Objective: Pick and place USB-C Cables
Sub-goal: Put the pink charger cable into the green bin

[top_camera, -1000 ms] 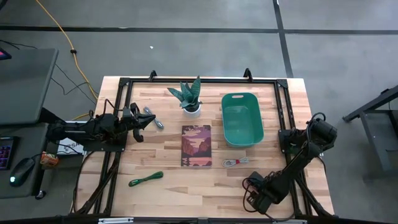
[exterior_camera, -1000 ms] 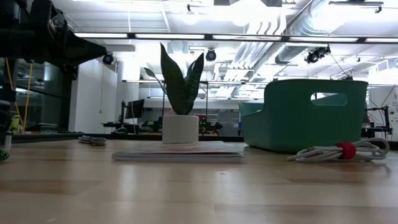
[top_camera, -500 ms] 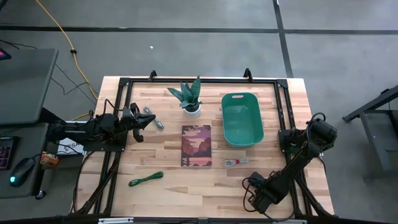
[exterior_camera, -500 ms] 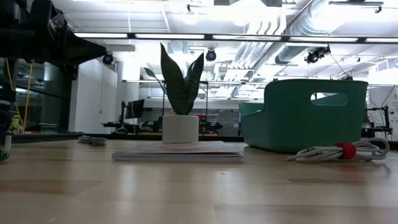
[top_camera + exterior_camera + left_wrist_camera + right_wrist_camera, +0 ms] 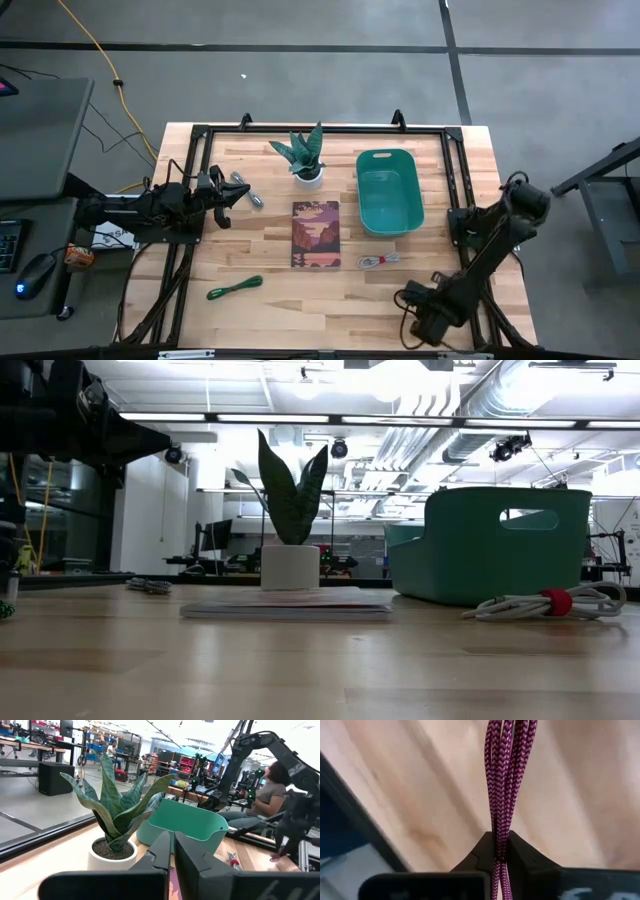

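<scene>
A purple braided cable (image 5: 506, 770) runs out past the tips of my right gripper (image 5: 500, 842), which is shut on it. That gripper sits low over the table's near right corner (image 5: 415, 322); the high view does not show the purple cable. Flat on the wood lie a white cable with a red tie (image 5: 378, 261), a green cable (image 5: 235, 288) and a grey cable (image 5: 247, 192). My left gripper (image 5: 173, 851) is shut with nothing in it and points across the table, its tips (image 5: 236, 196) beside the grey cable. The teal bin (image 5: 390, 190) stands at the far right. My right gripper pinches several strands of the purple cable (image 5: 499, 827) side by side between its two fingers. The strands pass through the gap and run straight on beyond the fingertips (image 5: 520, 847) over the wood. Whether the cable's far part rests on the table, I cannot tell.
A potted plant (image 5: 306, 158) stands at the far middle, and a picture book (image 5: 316, 233) lies flat in the centre. A black frame (image 5: 455, 180) runs round the table. Bare wood lies between the green cable and the white one.
My right arm's elbow has swung a little toward the table's right edge, and its gripper has risen a little. The cables on the table have not moved.
</scene>
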Controlling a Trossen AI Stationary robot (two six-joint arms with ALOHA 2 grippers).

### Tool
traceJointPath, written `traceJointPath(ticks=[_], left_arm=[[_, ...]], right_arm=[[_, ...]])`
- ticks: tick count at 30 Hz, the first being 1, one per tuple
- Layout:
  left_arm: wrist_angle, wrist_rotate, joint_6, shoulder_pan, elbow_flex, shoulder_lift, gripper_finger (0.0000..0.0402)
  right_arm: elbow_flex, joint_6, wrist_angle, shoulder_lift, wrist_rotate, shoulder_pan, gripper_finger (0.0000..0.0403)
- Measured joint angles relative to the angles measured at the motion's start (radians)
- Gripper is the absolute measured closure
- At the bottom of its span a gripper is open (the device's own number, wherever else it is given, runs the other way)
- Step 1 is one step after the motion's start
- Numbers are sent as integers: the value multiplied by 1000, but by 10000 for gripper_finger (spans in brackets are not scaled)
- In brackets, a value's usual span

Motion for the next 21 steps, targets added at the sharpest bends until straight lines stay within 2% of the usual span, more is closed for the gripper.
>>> traceJointPath(ticks=[2,6,11,16,21], left_arm=[[0,0,0,0,0,0,398],[0,0,0,0,0,0,398],[0,0,0,0,0,0,398],[0,0,0,0,0,0,398],[0,0,0,0,0,0,398]], right_arm=[[-30,-21,34,-43,75,17,397],[-136,-125,251,-121,256,41,398],[-310,-468,707,-204,460,-16,398],[-454,-972,1126,-281,507,-166,400],[-511,-1355,1299,-413,503,-309,400]])
